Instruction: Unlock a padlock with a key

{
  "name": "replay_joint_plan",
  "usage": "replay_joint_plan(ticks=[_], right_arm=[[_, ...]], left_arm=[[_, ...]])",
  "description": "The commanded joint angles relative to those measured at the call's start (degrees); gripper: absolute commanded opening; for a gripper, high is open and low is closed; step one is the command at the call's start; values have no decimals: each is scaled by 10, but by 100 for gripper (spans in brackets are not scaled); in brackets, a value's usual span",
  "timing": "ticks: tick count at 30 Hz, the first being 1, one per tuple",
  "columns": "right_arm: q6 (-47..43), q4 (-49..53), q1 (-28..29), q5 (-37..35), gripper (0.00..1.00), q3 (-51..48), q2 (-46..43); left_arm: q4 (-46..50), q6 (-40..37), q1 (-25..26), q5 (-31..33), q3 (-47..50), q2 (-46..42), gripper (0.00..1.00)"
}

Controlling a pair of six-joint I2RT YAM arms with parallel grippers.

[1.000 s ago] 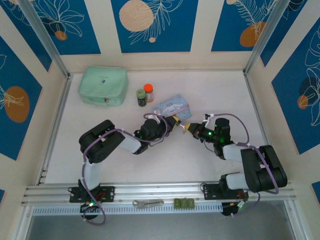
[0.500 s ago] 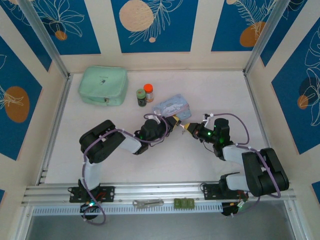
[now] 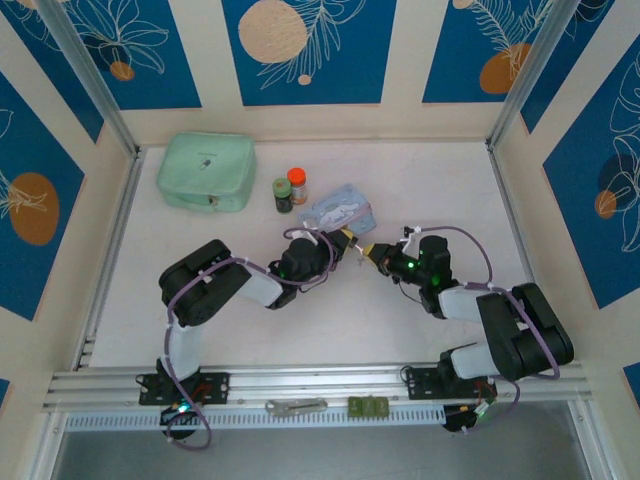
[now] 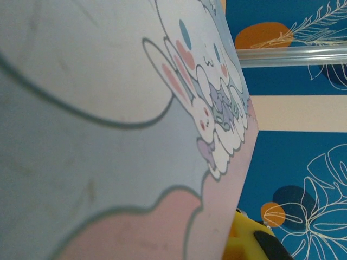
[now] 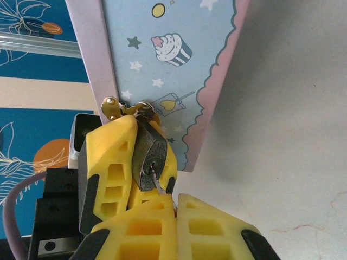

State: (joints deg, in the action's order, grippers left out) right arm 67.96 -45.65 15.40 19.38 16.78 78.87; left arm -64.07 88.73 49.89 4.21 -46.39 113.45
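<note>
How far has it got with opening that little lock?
Done: the left gripper clamps the padlock hanging on the blue tin. In hand: the right gripper holds the key, its tip at the keyhole. To do: turning it; the shackle looks closed.

Recorded a small displacement of the right gripper [image 3: 367,251] over the last second: away from its own base and across toward the left gripper [image 3: 344,239], with the key [image 5: 157,182] pinched in it. Noted the right forearm and elbow drawn the same way behind it. Found the left gripper, clamped on the padlock [image 5: 150,156], moved back a little in that direction too. Logged the light-blue tin [image 3: 338,207], just beyond both sets of fingertips, carried slightly farther from the right gripper's base and sitting at a slightly altered angle. Placed most of this in the final half second.
</note>
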Motion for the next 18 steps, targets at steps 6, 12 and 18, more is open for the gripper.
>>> replay_joint_plan(ticks=[6,12,18], right_arm=[[-7,-11,-4,1,0,35,7],[-40,1,-34,66,0,70,29],[-80,16,-42,105,0,94,53]], left_arm=[[-59,12,30,-69,-18,-1,0],[-68,12,30,-92,-12,-1,0],[-72,15,30,-106,3,-3,0]])
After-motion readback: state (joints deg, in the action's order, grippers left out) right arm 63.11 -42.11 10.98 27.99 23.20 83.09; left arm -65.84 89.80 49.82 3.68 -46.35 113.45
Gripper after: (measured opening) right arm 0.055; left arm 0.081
